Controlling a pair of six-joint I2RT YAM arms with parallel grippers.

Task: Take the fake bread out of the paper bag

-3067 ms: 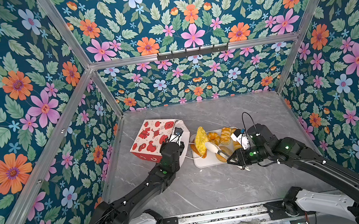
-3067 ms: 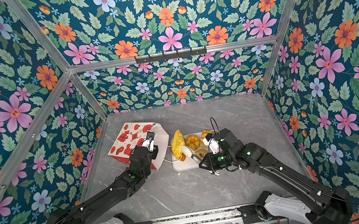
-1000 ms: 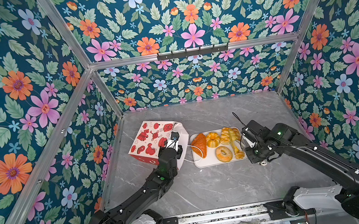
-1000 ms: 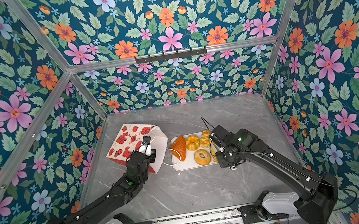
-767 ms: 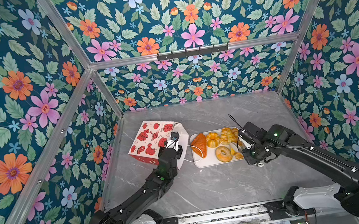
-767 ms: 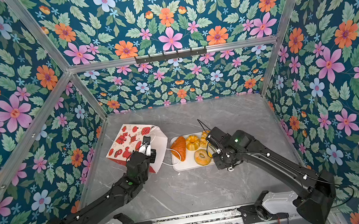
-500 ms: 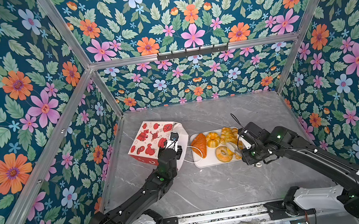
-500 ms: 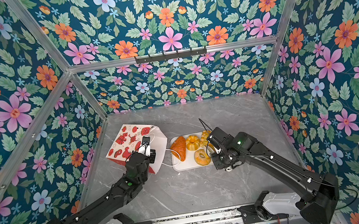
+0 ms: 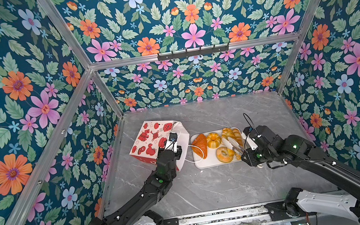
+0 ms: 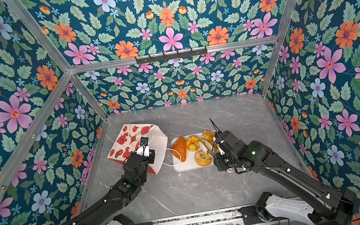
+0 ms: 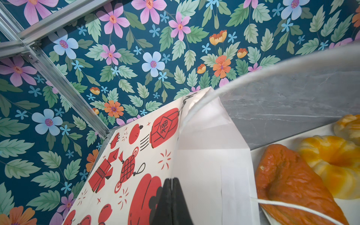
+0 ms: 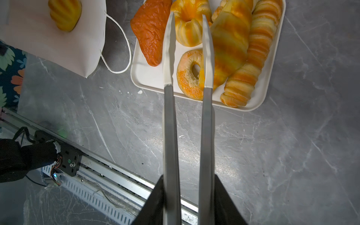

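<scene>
The right pincer point(image 12: 187, 15) hangs over the tray point(image 12: 148, 79) with its two long blades a narrow gap apart, holding nothing. The bagel point(image 12: 186, 81) lies beneath one blade. The blades are smooth grey metal with thin white tips, so a glossy, rounded piece could squirt out of a light pinch. If they travel low, they could also shove the bagel or the twisted roll point(image 12: 229, 44) over the tray's shallow rim.

The tray is white and flat with rounded corners. It sits right of centre in both top views on the grey marbled surface point(image 12: 263, 155). It also carries a wrinkled dark-orange wedge point(image 12: 150, 33), a fluted ring bun point(image 12: 188, 27) and a ribbed loaf point(image 12: 257, 54), all shiny and moulded.

Between tray and bag lies a loose white cord handle point(image 12: 128, 48). A blade going in could hook it and drag the bag point(image 9: 151, 139). The bag, left of centre in a top view, is tipped with its mouth toward the tray. It is thin cream paper with red prints and a white lining. One ridged yellow bread point(image 12: 64, 14) lies inside the mouth.

The left pincer point(image 11: 171, 181) is clamped tight on the rim. That paper may crease, tear or slip free, and the mouth would then sag shut.
</scene>
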